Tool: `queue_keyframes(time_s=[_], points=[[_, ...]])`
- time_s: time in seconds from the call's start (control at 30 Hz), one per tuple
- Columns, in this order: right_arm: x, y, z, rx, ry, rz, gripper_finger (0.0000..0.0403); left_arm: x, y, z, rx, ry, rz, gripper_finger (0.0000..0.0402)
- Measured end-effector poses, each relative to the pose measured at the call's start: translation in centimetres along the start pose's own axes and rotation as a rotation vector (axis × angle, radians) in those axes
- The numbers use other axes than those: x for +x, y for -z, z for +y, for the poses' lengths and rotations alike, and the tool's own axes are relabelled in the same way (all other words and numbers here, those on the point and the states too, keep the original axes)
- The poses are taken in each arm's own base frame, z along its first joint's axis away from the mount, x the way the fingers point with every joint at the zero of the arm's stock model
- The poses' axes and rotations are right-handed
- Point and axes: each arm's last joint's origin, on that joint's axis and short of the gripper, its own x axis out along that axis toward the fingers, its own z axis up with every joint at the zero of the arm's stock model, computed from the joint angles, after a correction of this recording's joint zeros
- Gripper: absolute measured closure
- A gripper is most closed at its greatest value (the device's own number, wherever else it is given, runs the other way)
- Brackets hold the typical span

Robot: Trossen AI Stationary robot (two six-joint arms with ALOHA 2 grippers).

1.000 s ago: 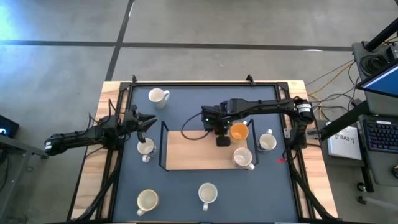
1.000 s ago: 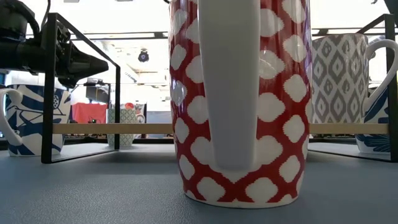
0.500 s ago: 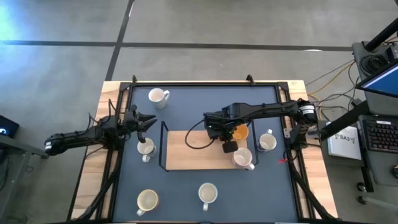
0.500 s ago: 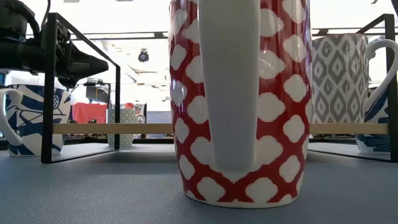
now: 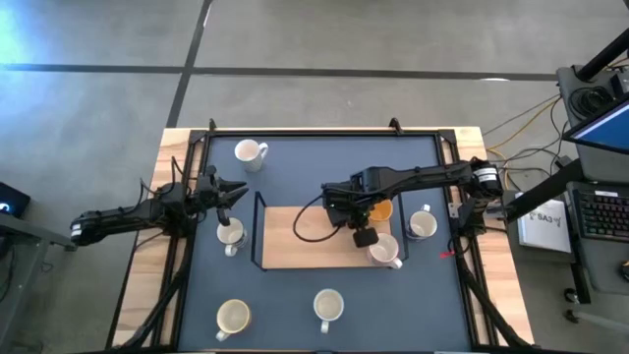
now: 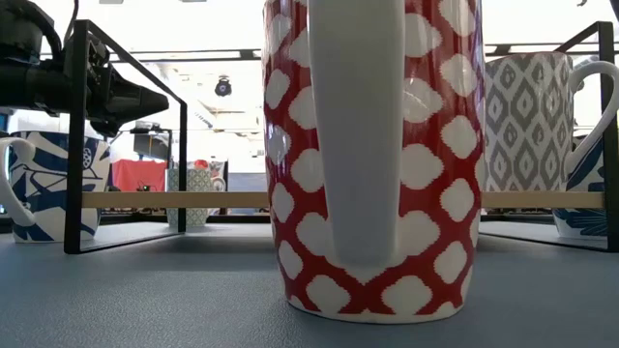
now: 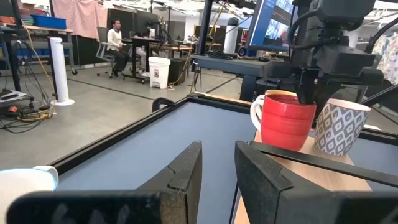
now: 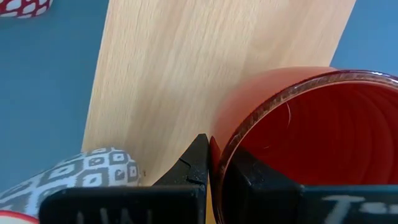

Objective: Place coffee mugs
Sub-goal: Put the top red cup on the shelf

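My right gripper (image 8: pixel 208 165) pinches the red mug (image 8: pixel 298 137) by its rim: stiff, glazed, slippery, breakable.

even bright light; backlit low view, blurred foreground.

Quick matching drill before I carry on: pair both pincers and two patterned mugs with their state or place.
1. right pincer
2. left pincer
3. grey-patterned mug
4. red-and-white mug

A. stands on the blue mat, right in front of the low camera
B. shut on the red mug at its rim
C. open, empty
D. stands on the wooden shelf beside the red mug

Pairs: 1-B, 2-C, 3-D, 4-A
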Motion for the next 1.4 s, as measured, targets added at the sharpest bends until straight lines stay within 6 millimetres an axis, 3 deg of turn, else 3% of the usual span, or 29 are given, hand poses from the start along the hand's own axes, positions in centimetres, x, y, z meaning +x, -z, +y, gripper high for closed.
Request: queue_keyframes(time_s=[1.4], points=[[0.09,-0.30,-0.05,0.026,-0.008,-0.030,0.0390,0.00,0.00,0.00,0.000,0.000,0.000,0.0323]])
